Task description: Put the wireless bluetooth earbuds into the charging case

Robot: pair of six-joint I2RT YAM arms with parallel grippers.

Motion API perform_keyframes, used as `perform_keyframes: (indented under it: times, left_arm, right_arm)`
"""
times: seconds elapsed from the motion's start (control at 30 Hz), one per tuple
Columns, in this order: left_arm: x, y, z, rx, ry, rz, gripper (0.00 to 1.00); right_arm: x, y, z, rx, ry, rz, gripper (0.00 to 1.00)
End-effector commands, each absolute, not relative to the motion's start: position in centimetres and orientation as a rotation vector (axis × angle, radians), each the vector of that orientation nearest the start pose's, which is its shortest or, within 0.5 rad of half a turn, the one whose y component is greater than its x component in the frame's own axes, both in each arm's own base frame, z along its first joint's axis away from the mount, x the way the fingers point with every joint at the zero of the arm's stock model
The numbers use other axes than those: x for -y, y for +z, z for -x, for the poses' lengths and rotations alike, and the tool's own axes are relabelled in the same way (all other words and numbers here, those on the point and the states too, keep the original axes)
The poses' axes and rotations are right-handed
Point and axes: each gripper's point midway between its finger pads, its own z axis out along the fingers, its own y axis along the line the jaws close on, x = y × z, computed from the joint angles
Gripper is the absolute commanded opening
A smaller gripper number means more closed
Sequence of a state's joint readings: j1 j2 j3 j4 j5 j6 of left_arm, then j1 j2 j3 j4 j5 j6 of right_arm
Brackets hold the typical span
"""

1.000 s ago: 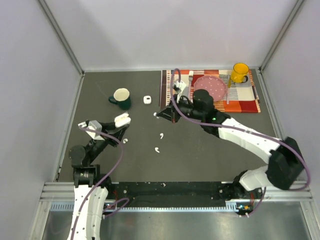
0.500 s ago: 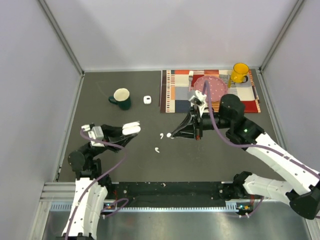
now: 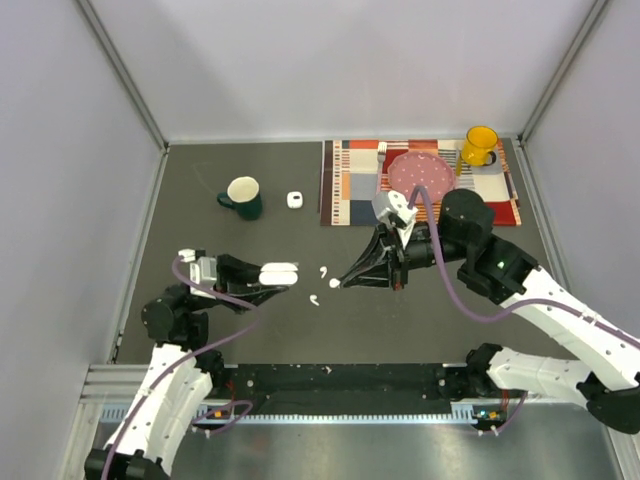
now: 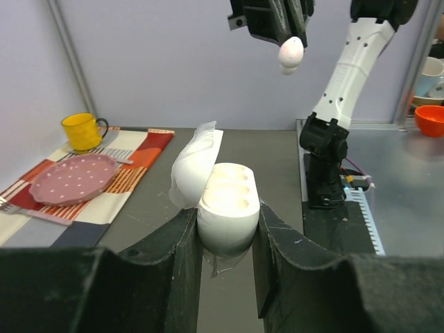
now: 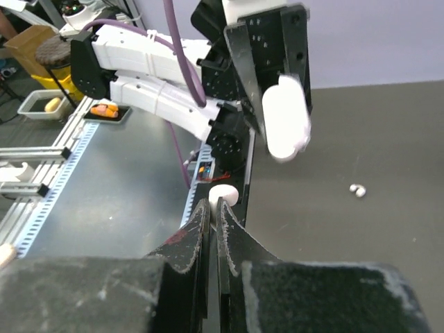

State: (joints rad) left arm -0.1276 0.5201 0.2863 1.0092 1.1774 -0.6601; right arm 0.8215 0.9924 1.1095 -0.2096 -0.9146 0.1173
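My left gripper [image 3: 282, 272] is shut on the white charging case [image 4: 227, 208], which is held off the table with its lid [image 4: 194, 163] swung open and its wells showing. The case [image 3: 278, 270] sits left of centre in the top view. My right gripper [image 3: 341, 283] is shut on one small white earbud [image 5: 223, 196], pinched at the fingertips. That earbud [image 4: 291, 53] hangs above and beyond the open case, a short gap to its right. Two more earbuds lie on the dark table, one [image 3: 323, 271] between the grippers and one [image 3: 315, 299] nearer the front.
A green mug [image 3: 243, 196] and a small white box [image 3: 294, 199] stand at the back left. A striped placemat [image 3: 350, 180] at the back right carries a pink plate [image 3: 420, 175] and a yellow mug [image 3: 480, 145]. Grey walls enclose the table.
My right gripper came from the placemat's left edge toward the front and middle with the earbud. My left gripper carried the open case to the right, toward it.
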Motion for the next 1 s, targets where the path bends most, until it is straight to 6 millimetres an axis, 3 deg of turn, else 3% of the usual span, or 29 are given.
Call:
perform_keyframes:
  times: [0.0, 0.17, 0.53, 0.97]
  left_arm:
    - [19.7, 31.8, -11.8, -0.964, -1.144, -1.003, 0.00]
    - [20.3, 32.1, -11.5, -0.947, -1.177, -1.000, 0.00]
    - [20.9, 32.5, -10.9, -0.930, -1.219, -0.987, 0.00]
    - [21.2, 32.5, -10.6, -0.928, -1.235, -0.984, 0.00]
  right_arm:
    - [-31.9, 38.8, -9.0, -1.184, 1.337, 1.333, 0.00]
    - [-33.1, 39.1, -9.4, -1.142, 1.259, 1.348, 0.00]
    - [-35.4, 38.6, -7.9, -1.120, 1.257, 1.407, 0.00]
    - [-37.4, 37.4, -9.4, -1.170, 1.194, 1.417, 0.00]
